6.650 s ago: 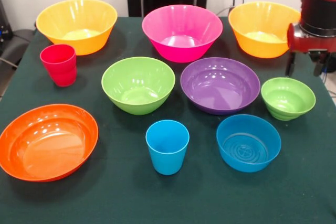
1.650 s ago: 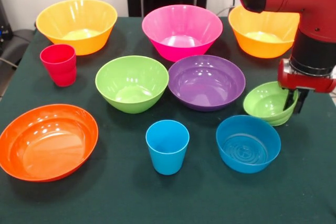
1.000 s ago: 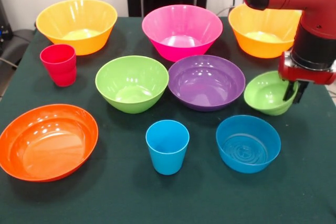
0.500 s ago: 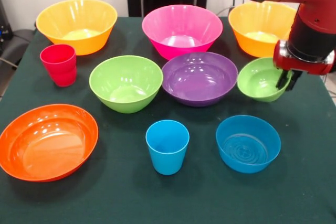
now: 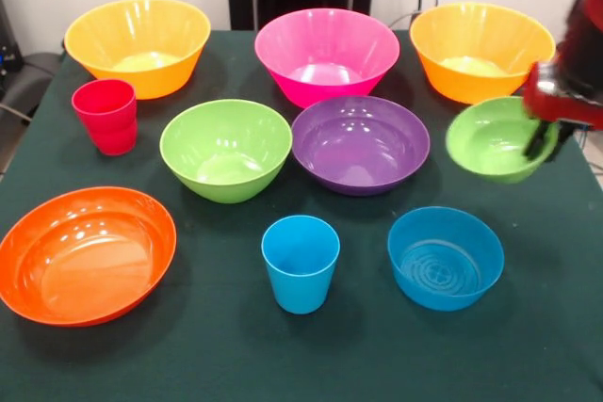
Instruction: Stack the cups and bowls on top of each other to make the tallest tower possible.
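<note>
At the right edge, the gripper (image 5: pixel 546 143) is clamped on the rim of the small green bowl (image 5: pixel 492 138), and that bowl is off the cloth, tilted with its mouth toward the camera. The arm (image 5: pixel 565 54) is smeared and cut off by the frame, so the fingers are hard to pick out. The bowl's right rim hides behind them.

No tower here: everything sits apart on the dark green table (image 5: pixel 217 355). Blue bowl (image 5: pixel 445 257) lower right, sky-blue cup (image 5: pixel 301 263) at bottom centre, orange bowl (image 5: pixel 85 254) lower left. Lime bowl (image 5: pixel 225 150) and purple bowl (image 5: pixel 360 144) almost touching mid-frame. Red cup (image 5: pixel 105 116) is at left.
</note>
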